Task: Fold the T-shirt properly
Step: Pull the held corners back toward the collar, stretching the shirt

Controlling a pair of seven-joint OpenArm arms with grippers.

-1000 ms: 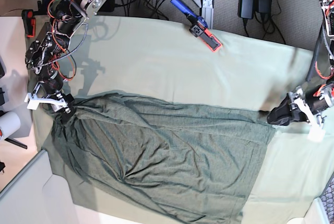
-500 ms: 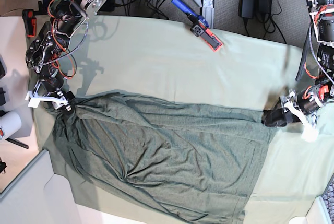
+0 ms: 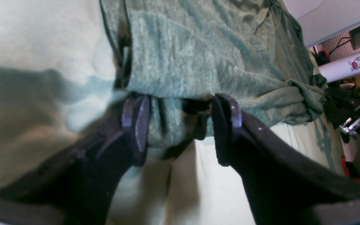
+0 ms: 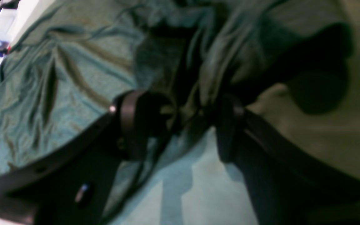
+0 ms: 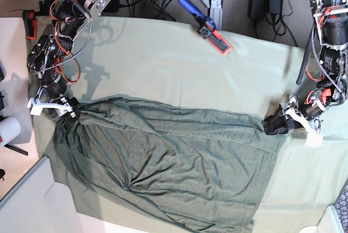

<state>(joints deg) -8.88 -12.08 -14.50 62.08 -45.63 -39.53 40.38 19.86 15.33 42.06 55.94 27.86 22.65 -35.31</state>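
Nearest the base camera, the T-shirt (image 5: 168, 162) lies spread and wrinkled across the lower half of the table cloth (image 5: 179, 64), its long edge stretched between the two arms. At that edge's one corner the left gripper (image 5: 270, 126) has its jaws parted, a fold of hem lying between the fingers (image 3: 136, 123) without being clamped. At the opposite corner the right gripper (image 5: 70, 111) sits over a gathered bunch of fabric; its wrist view is dark and blurred, and I cannot tell whether the jaws press the cloth or merely straddle it. Judged from its drape and creasing, the shirt is light, limp knit: it will sag, stretch and slide on the cloth, so the hold belongs on the seamed corners and hem, taken deep rather than at the tip. The left wrist view shows the open gap and the fabric inside it, which the base view reduces to a dark blob; the base view alone shows the whole outline. Farther back lies a blue-and-red tool (image 5: 205, 25).
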